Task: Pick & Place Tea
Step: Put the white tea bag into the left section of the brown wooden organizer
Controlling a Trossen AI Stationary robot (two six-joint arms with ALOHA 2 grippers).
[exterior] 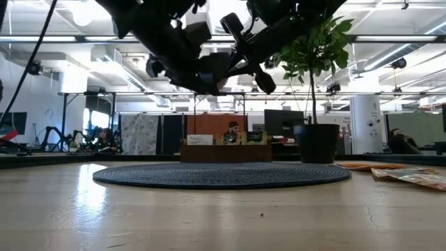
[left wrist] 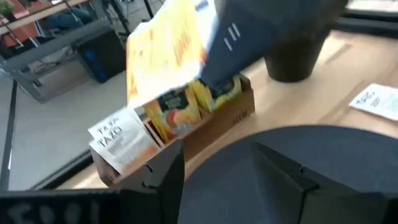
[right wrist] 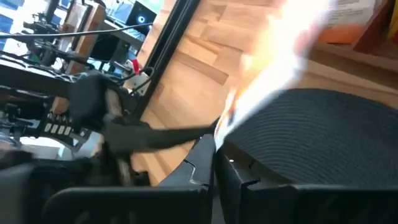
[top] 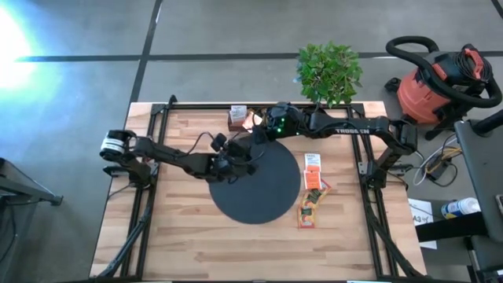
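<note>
Nearest the front edge of the pale wooden desk lie loose flat square paper tea sachets, orange-red, yellow and white with orange, in a small scatter just right of the large round black mat, clear of both arms. Over the mat's far left part the left hand hangs released, its dark fingers spread with nothing between them. Just beyond it the right hand is clenched on a blurred yellow-orange tea sachet, held in the air above the mat's far edge. Farther back, at the desk's far edge, the small brown wooden compartment box stands with several sachets upright in it. A green potted plant stands behind.
</note>
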